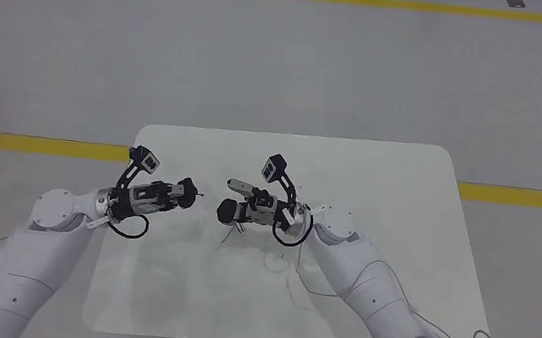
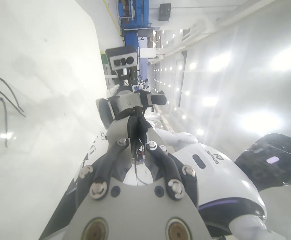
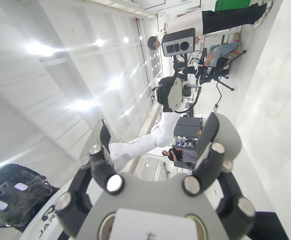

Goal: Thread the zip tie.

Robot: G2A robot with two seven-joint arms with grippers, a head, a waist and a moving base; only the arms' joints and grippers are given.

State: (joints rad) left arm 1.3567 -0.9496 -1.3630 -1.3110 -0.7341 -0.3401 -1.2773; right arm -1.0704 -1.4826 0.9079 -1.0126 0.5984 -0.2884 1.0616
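Note:
My left gripper (image 1: pixel 191 193) (image 2: pixel 136 123) hovers over the left part of the white table (image 1: pixel 380 182), its fingers pressed shut on a thin black zip tie (image 2: pixel 136 167) that trails back toward the palm. Facing it from a short gap away is my right gripper (image 1: pixel 224 207) (image 3: pixel 156 123), open, with nothing between its ribbed pads (image 3: pixel 205 134). In the left wrist view the right gripper (image 2: pixel 136 105) sits just past my shut fingertips. More thin black zip tie strands (image 1: pixel 230 233) (image 2: pixel 5 113) lie on the table below the right gripper, on the side nearer the robot.
Both grippers hang above the table's left part, and bare white surface stretches to the far edge and the right side (image 1: pixel 419 287). People and office chairs (image 3: pixel 218 61) are in the room well beyond the table.

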